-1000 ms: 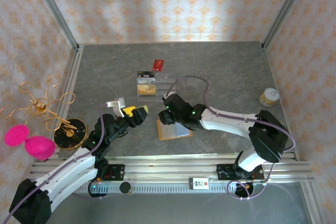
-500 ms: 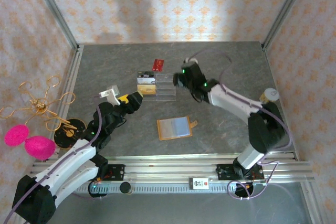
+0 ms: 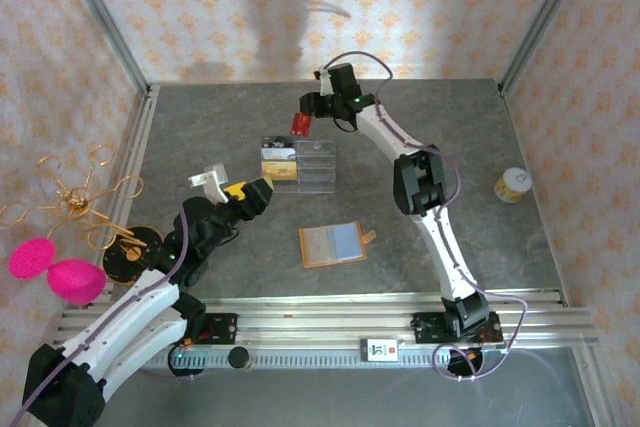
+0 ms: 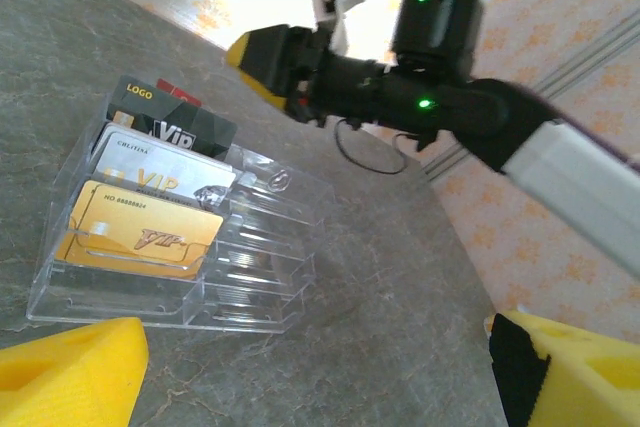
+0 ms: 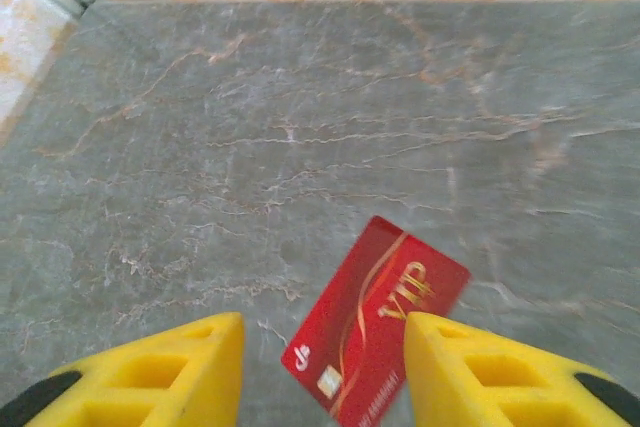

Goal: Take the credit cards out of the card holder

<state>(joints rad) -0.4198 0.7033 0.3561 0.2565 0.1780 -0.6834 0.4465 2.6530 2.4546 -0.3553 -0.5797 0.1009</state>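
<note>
The card holder (image 3: pixel 333 244) lies open on the table's middle, orange-tan with grey-blue sleeves facing up, and neither gripper touches it. A red credit card (image 3: pixel 299 124) marked VIP lies flat on the table (image 3: pixel 440 127) behind the clear acrylic stand (image 3: pixel 300 164). My right gripper (image 3: pixel 312 107) hovers over it at the far side. In the right wrist view the red card (image 5: pixel 375 322) sits between the spread yellow fingers (image 5: pixel 170 372) of the right gripper (image 5: pixel 320 372), which is open. My left gripper (image 3: pixel 250 195) is open and empty, just left of the stand; its yellow fingertips (image 4: pixel 60 372) frame bare table.
The acrylic stand (image 4: pixel 170 247) holds gold, white and black cards. A yellow-lidded jar (image 3: pixel 512 185) stands at the right edge. A gold wire ornament (image 3: pixel 75 202), pink balls (image 3: pixel 50 269) and a black disc (image 3: pixel 135 249) sit at the left. Patterned walls enclose the table.
My right arm swung from above the card holder to the far side and now hangs over the red card. The left gripper shifted slightly toward the stand.
</note>
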